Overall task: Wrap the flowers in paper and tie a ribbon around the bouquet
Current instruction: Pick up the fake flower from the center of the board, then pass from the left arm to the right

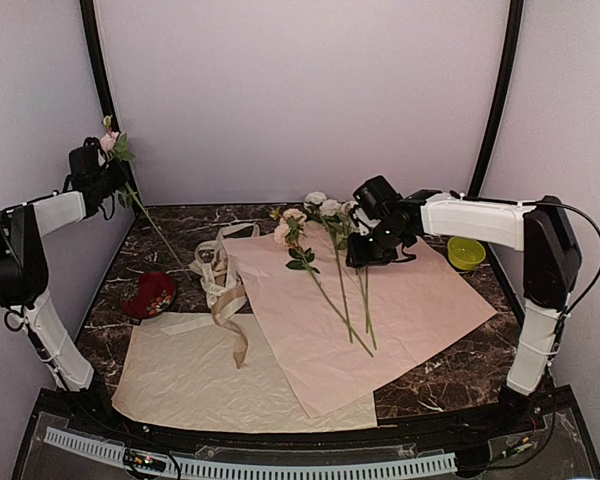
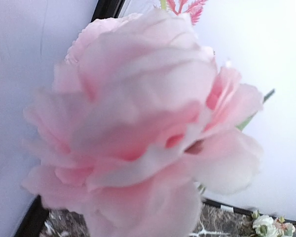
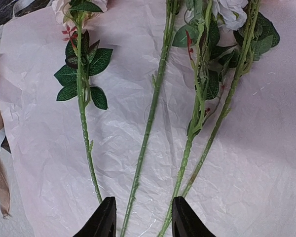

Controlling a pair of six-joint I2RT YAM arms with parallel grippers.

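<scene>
Several flowers [image 1: 332,262] lie on the pink paper [image 1: 410,310], heads toward the back wall and stems [image 3: 149,123] fanned toward me. My right gripper [image 1: 372,256] hovers low over the stems. In the right wrist view this gripper [image 3: 144,222] is open, with one stem running between its fingertips and two more by the right one. At the back left, my left gripper [image 1: 110,178] is raised and shut on a pink rose [image 1: 108,142] whose stem hangs down. The bloom [image 2: 138,128] fills the left wrist view and hides the fingers. The tan ribbon [image 1: 232,322] lies left of the paper.
A cream-beige sheet [image 1: 195,385] lies at the front left, partly under the pink paper. A paler ribbon tangle [image 1: 214,266] sits behind the tan ribbon. A red dish [image 1: 150,294] is at the left and a yellow-green bowl [image 1: 467,252] at the right edge.
</scene>
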